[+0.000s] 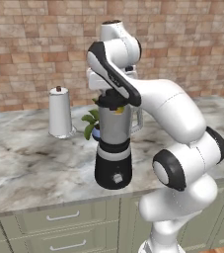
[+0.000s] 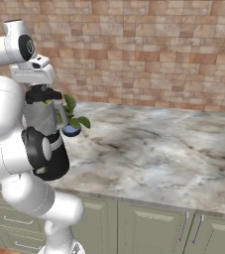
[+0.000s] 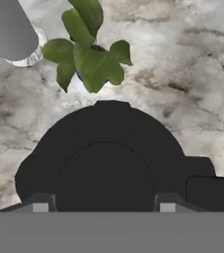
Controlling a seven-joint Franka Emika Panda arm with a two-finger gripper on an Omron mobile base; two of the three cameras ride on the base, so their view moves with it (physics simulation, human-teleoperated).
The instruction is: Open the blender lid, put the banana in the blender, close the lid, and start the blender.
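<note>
The arm bends over from the lower right of the left base view, its hand pointing straight down at frame centre. The fingers (image 3: 104, 207) straddle the raised knob of the blender lid (image 3: 106, 153), gripping it on the blender (image 1: 114, 143), near the counter's front edge. The banana (image 1: 119, 110) shows yellow under the lid.

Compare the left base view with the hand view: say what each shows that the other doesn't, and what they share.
Left base view alone: the blender jar, black base and front knob, the arm, the brick wall and drawers.
Hand view alone: the lid from straight above, with its raised round centre between the gripper tips.
Both: the white roll, the leafy plant and the marble counter.
</note>
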